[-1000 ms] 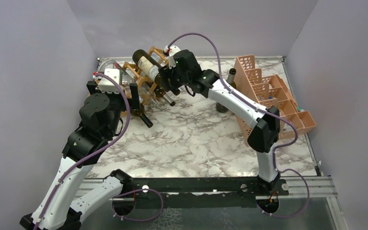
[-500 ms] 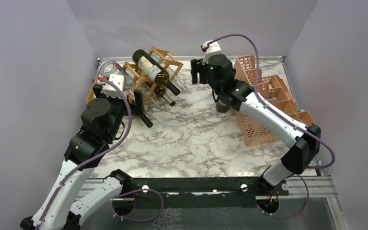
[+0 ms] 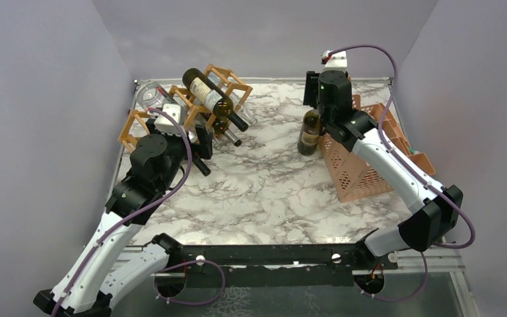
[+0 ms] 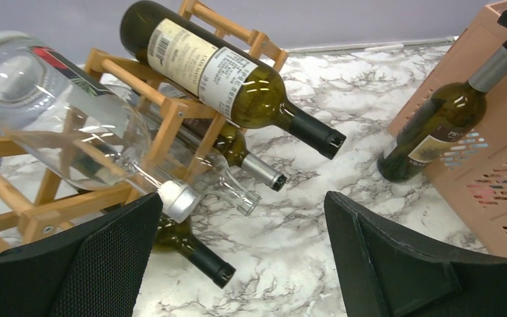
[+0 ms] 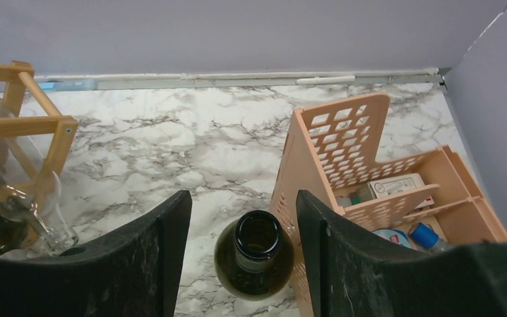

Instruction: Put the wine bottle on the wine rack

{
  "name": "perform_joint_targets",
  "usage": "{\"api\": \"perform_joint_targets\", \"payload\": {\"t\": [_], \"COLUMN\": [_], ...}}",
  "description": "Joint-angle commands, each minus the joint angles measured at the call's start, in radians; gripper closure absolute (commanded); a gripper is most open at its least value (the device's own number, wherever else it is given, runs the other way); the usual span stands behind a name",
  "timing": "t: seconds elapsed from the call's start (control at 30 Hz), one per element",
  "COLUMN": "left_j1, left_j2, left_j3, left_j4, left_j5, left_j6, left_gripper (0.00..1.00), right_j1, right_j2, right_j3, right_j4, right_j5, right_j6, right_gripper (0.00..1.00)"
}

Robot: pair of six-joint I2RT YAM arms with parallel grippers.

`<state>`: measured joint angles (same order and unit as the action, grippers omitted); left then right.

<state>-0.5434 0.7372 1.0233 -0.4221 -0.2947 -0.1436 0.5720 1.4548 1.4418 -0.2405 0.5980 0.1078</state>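
**Mia:** What changed just now?

**Ben:** A second ago the right pincer [image 5: 241, 198] was over at the light-brown wooden stick rack [image 3: 222, 71]. Now it has swung away and hangs above the dark green glass wine bottle [image 3: 310, 132].

**Mia:** So what does that mean?

**Ben:** I think the big green bottle with a white label [image 3: 204, 92] is done, since it lies on top of the rack. The arm looks ready to get the next one.

**Mia:** Is the pincer holding something?

**Ben:** No. It is partly open and holds nothing. From its own camera the bottle's mouth sits between the two black fingers, lower down. It has not grabbed yet.

**Mia:** And the left pincer [image 4: 241, 205]?

**Ben:** Wide open, with nothing in it. It has backed off a bit from the front of the rack, near the clear glass bottle [image 4: 59, 105].

**Mia:** Where is the wine bottle?

**Ben:** It stands up straight on the white marble table [image 3: 264, 178], just beside the pink plastic crate with holes [image 3: 363, 165] and well apart from the rack. I can't tell if it touches the crate.

**Mia:** What does it look like?

**Ben:** Dark green and shiny, with a pale label, a grey neck and an open top with no cork.
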Motion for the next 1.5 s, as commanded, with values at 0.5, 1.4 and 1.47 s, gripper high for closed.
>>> {"api": "perform_joint_targets", "payload": {"t": [0.5,1.4,1.47], "left_j1": [0.005,-0.056,-0.098], "left_j2": [0.048,0.146,0.159], "left_j3": [-0.04,-0.41,-0.443], "left_j4": [0.081,0.765,0.807], "left_j5": [0.153,0.693,0.663], "left_j6": [-0.108,-0.258,-0.237], "left_gripper": [0.02,0.06,0.05], "right_j1": [-0.077,-0.077,-0.077], "right_j2": [0.003,-0.341,-0.346], "right_j3": [-0.115,-0.268,-0.28], "right_j4": [-0.029,-0.137,-0.133], "right_j5": [-0.131,-0.862,-0.906], "right_j6": [0.035,-0.036,-0.028], "right_gripper": [0.61,0.99,0.99]}}
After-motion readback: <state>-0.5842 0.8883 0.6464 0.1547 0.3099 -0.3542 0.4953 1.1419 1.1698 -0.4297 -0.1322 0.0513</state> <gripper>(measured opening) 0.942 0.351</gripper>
